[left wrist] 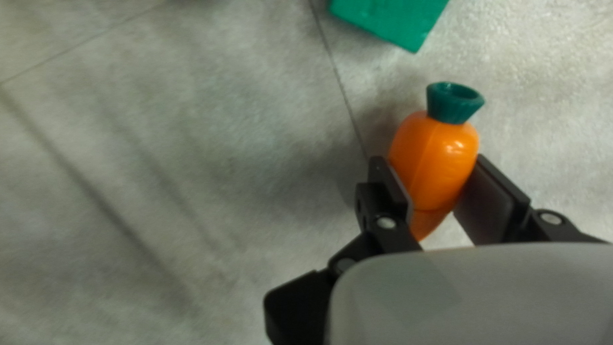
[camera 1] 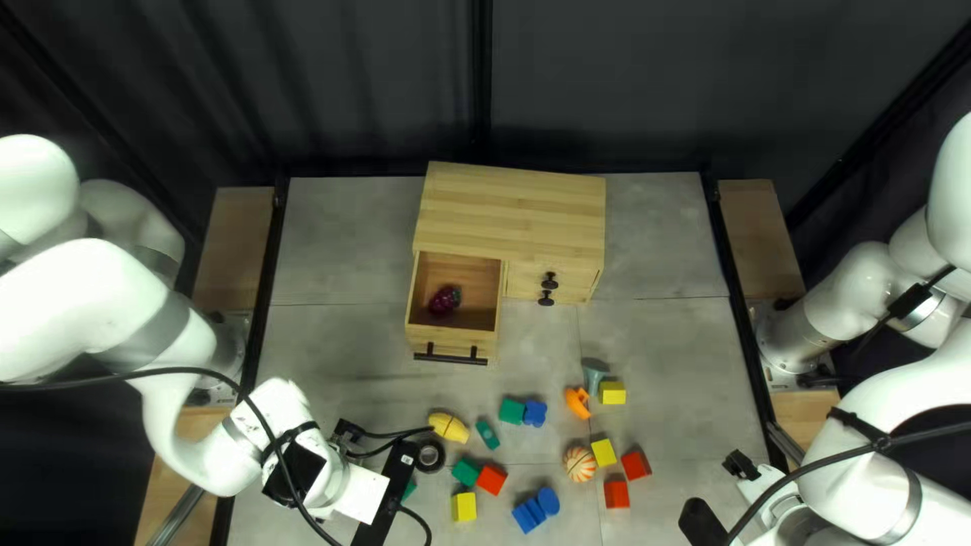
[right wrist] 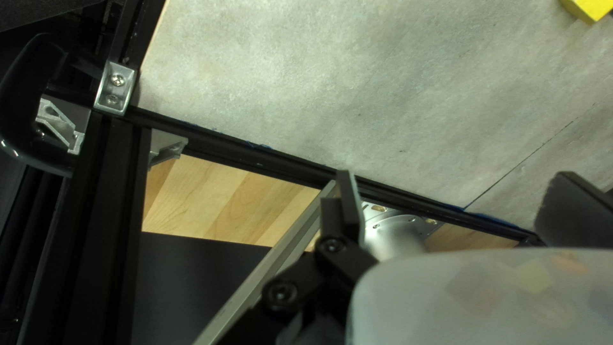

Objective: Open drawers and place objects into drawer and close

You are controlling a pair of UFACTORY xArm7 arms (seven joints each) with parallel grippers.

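Observation:
In the top left view my left gripper [camera 1: 389, 495] is low at the left over the near table, fingertips hidden. The left wrist view shows my left gripper [left wrist: 440, 185] shut on an orange carrot [left wrist: 434, 156] with a green top, its sides against both fingers. My right gripper [camera 1: 720, 493] stands open near the table's right edge; in the right wrist view the same gripper [right wrist: 460, 204] has nothing between its fingers. At the back stands a wooden cabinet [camera 1: 516, 207]. Its left drawer [camera 1: 460, 341] is pulled out, holding a dark red toy [camera 1: 445, 299]; the knobbed right side is closed.
Near the front lie a yellow toy [camera 1: 448, 427], a black ring [camera 1: 431, 455], a striped ball [camera 1: 581, 464], an orange toy [camera 1: 577, 402], a grey-green toy [camera 1: 594, 376] and several colored blocks, one green [left wrist: 396, 19] ahead of my left gripper. Black cables lie by that arm.

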